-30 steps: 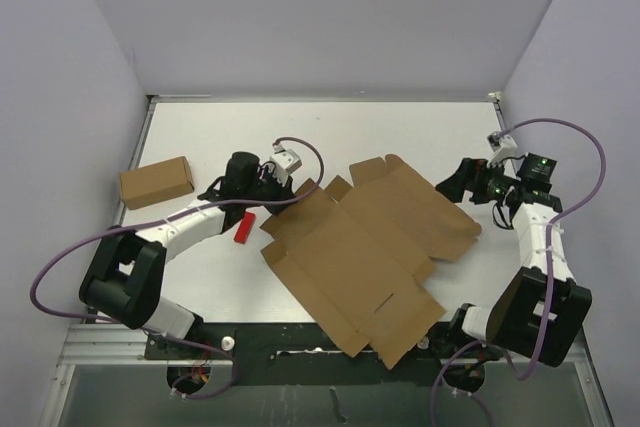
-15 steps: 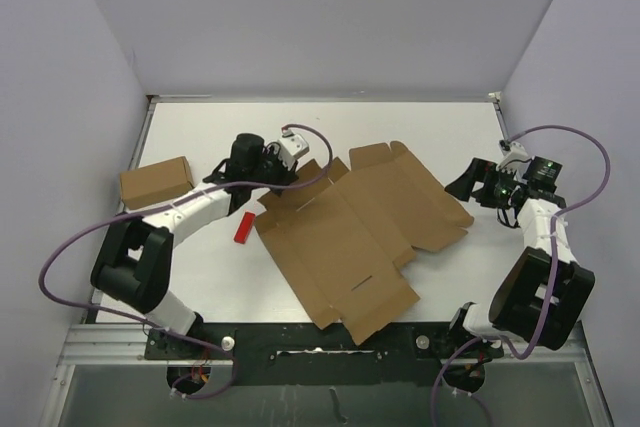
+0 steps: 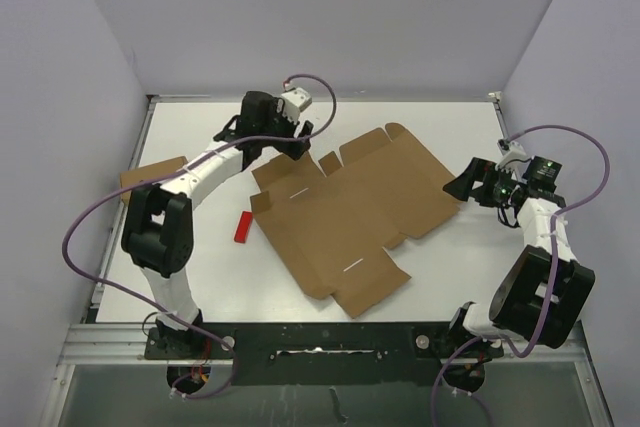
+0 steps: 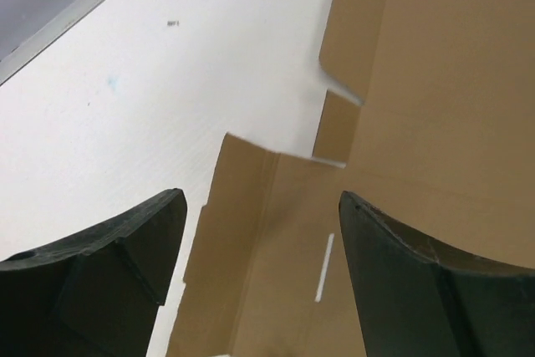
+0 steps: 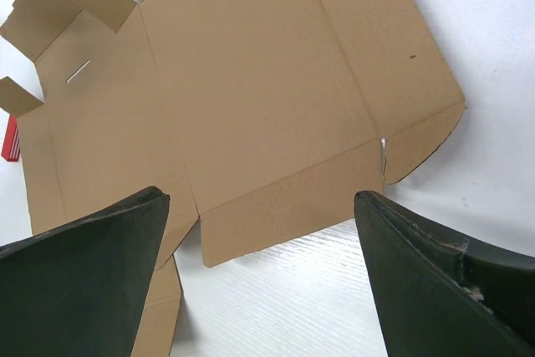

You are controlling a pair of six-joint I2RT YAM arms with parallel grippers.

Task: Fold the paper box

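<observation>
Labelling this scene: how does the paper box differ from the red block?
The paper box is brown and lies unfolded flat; the red block is red and compact. The paper box is far larger than the red block. Both rest on the table, ungripped.

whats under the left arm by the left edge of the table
A small brown cardboard box: only its far strip shows. The left arm covers the rest, so its near side cannot be seen.
</observation>
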